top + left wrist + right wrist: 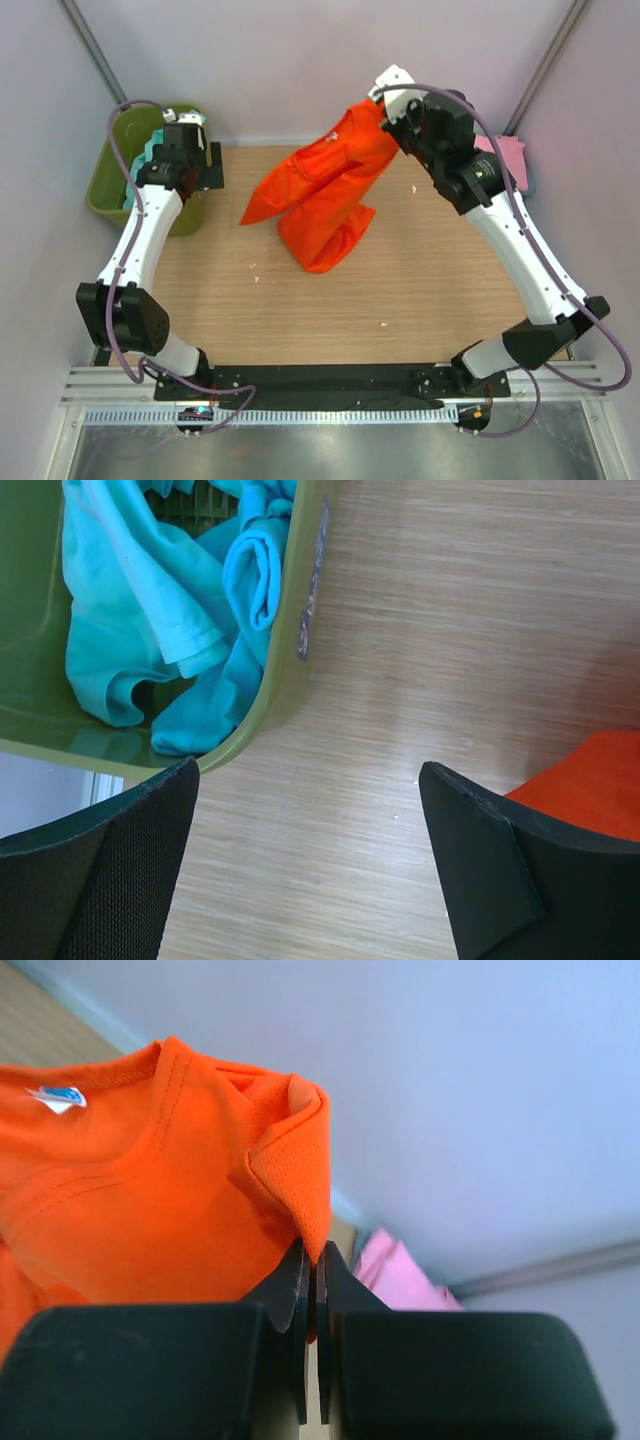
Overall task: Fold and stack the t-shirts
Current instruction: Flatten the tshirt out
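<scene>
The bright orange t-shirt [330,190] hangs from my right gripper [385,110], which is shut on a fold near its collar [300,1175] and holds it up at the back of the table; its lower part rests crumpled on the wood. My left gripper [305,820] is open and empty, high over bare wood beside the bin; an orange shirt edge [590,785] shows at its right. Teal t-shirts [170,610] lie bunched in the olive-green bin [125,170]. A pink t-shirt [505,155] lies at the far right, also in the right wrist view [400,1275].
The olive-green bin's rim [290,640] stands just left of my left gripper at the table's far left corner. Grey walls close in the table behind and at both sides. Small white specks [384,323] lie on the wood.
</scene>
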